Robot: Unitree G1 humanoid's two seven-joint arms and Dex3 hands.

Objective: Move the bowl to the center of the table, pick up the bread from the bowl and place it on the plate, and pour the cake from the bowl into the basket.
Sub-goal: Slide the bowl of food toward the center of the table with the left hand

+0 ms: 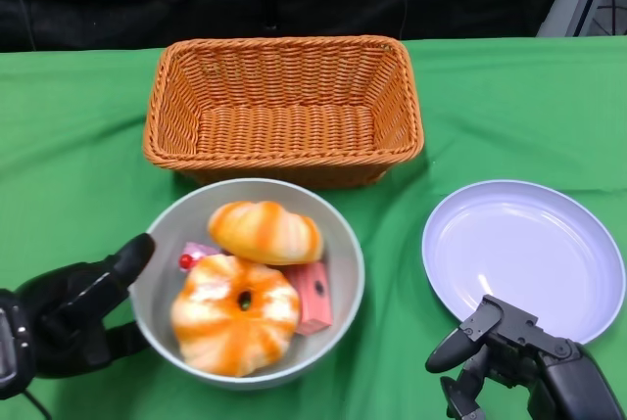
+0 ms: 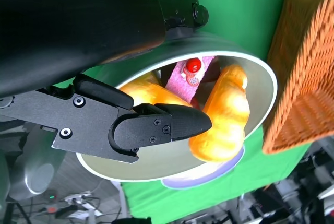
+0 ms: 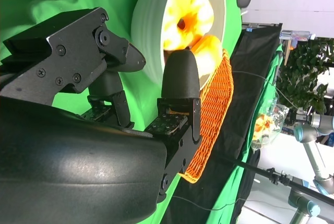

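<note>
In the head view you see the grey bowl (image 1: pixel 338 244) at lower centre of the frame, on the green counter (image 1: pixel 78 146). It holds two orange-and-white bread pieces: an oval loaf (image 1: pixel 265 231) toward the top of the bowl and a ring-shaped one (image 1: pixel 235 314) below it. Pink cake pieces (image 1: pixel 312 295) lie beside them, one showing a red dot. The wicker basket (image 1: pixel 284 107) sits just above the bowl at upper centre. The pale plate (image 1: pixel 524 256) lies at right, apart from the bowl. Your left hand (image 1: pixel 73 317) is at lower left, one finger against the bowl's outer rim, the others curled below; whether it truly grips the bowl you cannot tell here. Your right hand (image 1: pixel 495 351) is at lower right, at the plate's near edge, fingers only slightly apart and holding nothing.

In the right wrist view, the right hand (image 3: pixel 135 93) fills the left of the frame with fingers only slightly apart and empty. Beyond it the bowl (image 3: pixel 148 25) appears at upper centre, with the basket (image 3: pixel 211 114) beside it.

In the left wrist view, the left hand (image 2: pixel 120 119) has a finger lying across the bowl (image 2: pixel 261 78) opening. The loaf (image 2: pixel 224 114) and cake (image 2: pixel 190 72) show inside. The basket (image 2: pixel 302 62) is at right.
</note>
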